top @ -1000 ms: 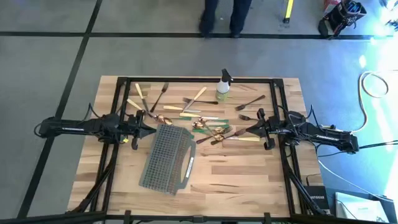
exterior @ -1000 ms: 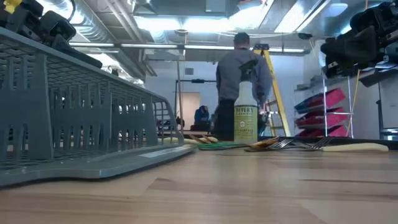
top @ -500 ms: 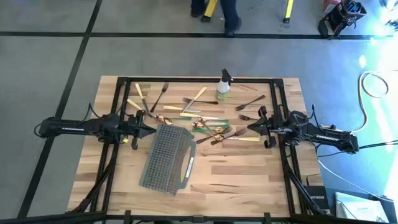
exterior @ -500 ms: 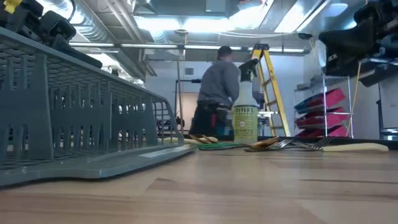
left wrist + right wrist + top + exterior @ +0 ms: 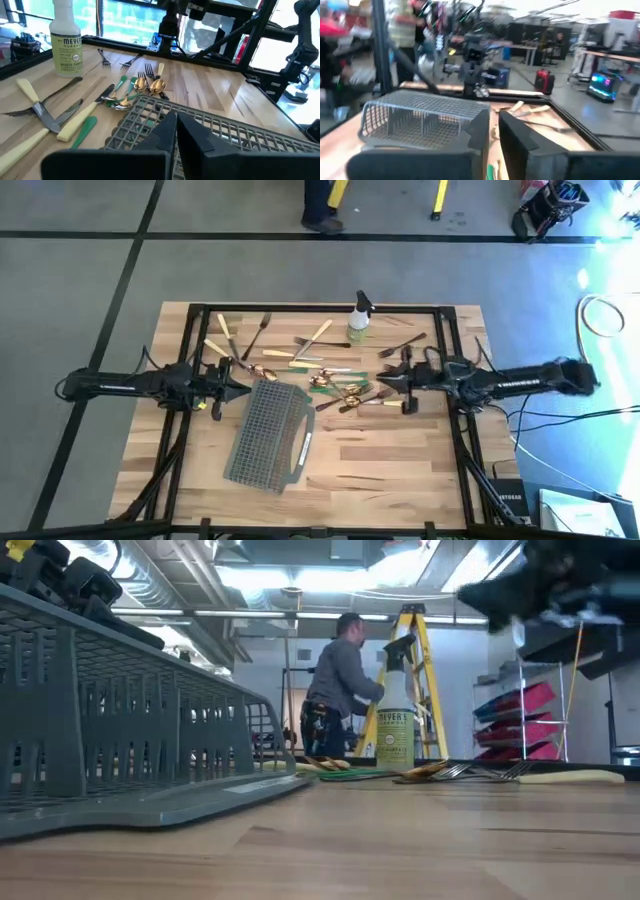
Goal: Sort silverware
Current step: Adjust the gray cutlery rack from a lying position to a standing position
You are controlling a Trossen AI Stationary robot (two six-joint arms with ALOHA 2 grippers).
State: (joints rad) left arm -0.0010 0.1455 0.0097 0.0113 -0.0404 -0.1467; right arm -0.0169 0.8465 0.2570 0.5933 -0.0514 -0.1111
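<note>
Gold silverware [image 5: 345, 390] beside right gripper [image 5: 385, 380]

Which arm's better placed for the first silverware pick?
Probably right: the right gripper sits over the silverware pile beside the caddy. The left gripper waits at the caddy's corner.

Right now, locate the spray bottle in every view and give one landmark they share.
High view: spray bottle at the table's far edge, centre.
Low view: spray bottle upright, right of centre, behind the silverware.
Left wrist view: spray bottle top left.
Right wrist view: not in it.
Shared landmark: the wire-mesh caddy.
</note>
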